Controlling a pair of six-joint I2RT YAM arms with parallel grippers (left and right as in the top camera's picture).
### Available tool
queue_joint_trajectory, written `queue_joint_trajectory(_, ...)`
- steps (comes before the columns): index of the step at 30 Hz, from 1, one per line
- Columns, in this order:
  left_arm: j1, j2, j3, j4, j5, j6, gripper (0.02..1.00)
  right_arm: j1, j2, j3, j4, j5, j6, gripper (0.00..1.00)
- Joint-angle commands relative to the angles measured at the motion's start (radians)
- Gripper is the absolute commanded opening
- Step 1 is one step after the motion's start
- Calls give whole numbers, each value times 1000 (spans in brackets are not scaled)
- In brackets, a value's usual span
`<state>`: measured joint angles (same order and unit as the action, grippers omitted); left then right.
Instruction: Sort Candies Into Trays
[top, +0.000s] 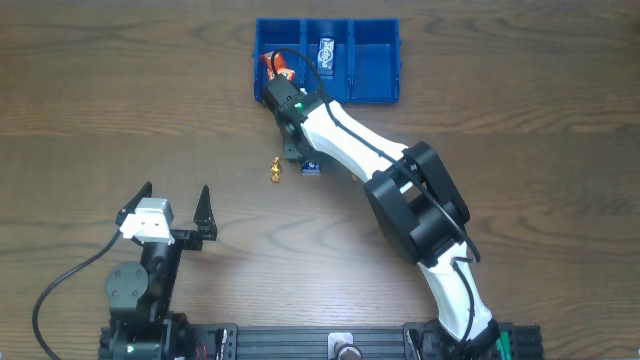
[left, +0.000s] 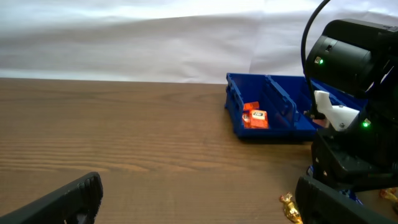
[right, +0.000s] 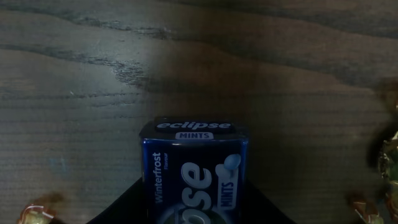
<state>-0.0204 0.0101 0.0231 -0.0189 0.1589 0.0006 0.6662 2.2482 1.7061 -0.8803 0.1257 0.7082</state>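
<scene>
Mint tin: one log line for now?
right end effector: gripping mint tin | left end effector: open | tray: orange candies inside

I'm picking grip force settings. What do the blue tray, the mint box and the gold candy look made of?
Blue tray: likely hard moulded plastic, with uniform colour, thin dividers and a slight sheen.
Mint box: glossy printed casing, plastic or metal, cannot tell which.
Gold candy: probably a metallic foil wrapper, shiny and crinkled.

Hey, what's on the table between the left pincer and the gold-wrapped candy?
Nothing. In the top view, the stretch of table from the left pincer to the gold-wrapped candy is bare wood.
</scene>
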Motion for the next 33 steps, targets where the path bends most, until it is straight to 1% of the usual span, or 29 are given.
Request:
queue_joint_trajectory(1, 5, -7, -18, -41, 22, 3, 996, -5, 0, 9, 0, 7, 2, 336)
queue_joint_trajectory(5, 5, -7, -18, -41, 22, 3, 996, -6, -44, 62, -42, 21, -10, 332)
queue_joint_trajectory(9, 5, -7, -18, -41, 22, 3, 996, -8, -93, 154, -120, 97, -30, 329)
queue_joint_trajectory(11, 5, -7, -18, -41, 22, 3, 996, -11, -106, 241, -172, 148, -57, 329)
queue_joint_trajectory(14, 5, -7, -18, -41, 22, 3, 993, -31, -107, 389, -232, 194, -105, 332)
queue_joint_trajectory(16, 5, -7, -18, -41, 22, 3, 993, -54, -107, 448, -233, 196, -133, 329)
queue_joint_trajectory(21, 5, -7, -18, -41, 22, 3, 996, -114, -107, 517, -201, 195, -159, 318)
queue_joint_trajectory(27, 5, -7, -18, -41, 22, 3, 996, -140, -90, 518, -93, 200, -211, 318)
queue_joint_trajectory(33, 5, -7, -18, -41, 22, 3, 996, -156, -26, 518, -51, 200, -213, 312)
